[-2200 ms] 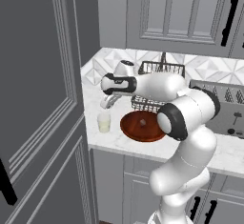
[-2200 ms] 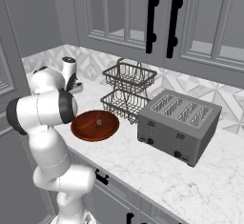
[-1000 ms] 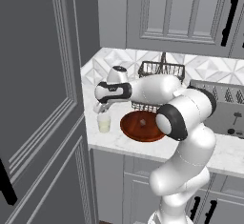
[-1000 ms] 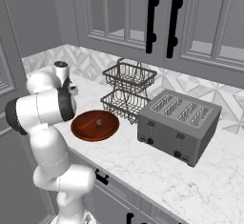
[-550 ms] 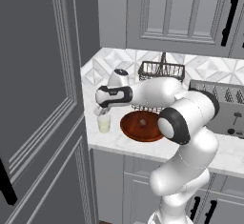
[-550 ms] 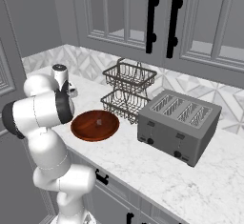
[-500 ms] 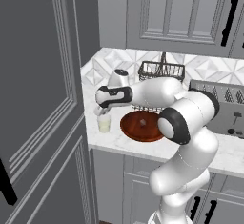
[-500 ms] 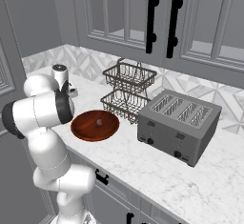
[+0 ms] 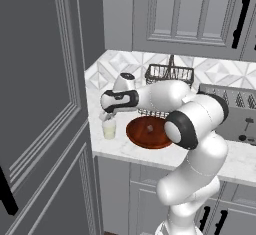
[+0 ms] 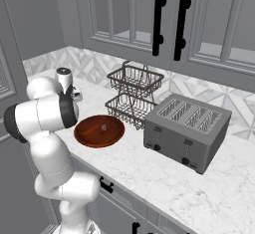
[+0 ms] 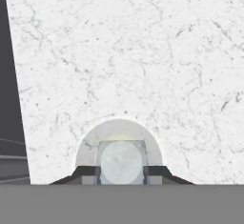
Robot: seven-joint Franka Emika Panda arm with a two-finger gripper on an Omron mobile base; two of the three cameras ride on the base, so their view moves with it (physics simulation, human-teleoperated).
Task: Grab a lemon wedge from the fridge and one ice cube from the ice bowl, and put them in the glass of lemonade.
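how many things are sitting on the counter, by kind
glass of lemonade: 1
wooden bowl: 1
wire basket: 1, with two tiers
toaster: 1
total: 4

**A home kitchen, rendered**

A white marble bench (image 10: 164,178) runs along a wall tiled in a pale geometric pattern, seen across the middle of both base views. Grey panelled cabinets (image 10: 209,24) with black handles hang in the upper part of the frame, with more cabinet doors below the bench. On the bench stand a grey four-slot toaster (image 10: 187,126), a two-tier dark wire basket (image 10: 133,96), a brown wooden bowl (image 10: 99,130) and a glass of lemonade (image 9: 108,128). A tall dark grey fridge (image 9: 40,104) stands at the left of the left base view.
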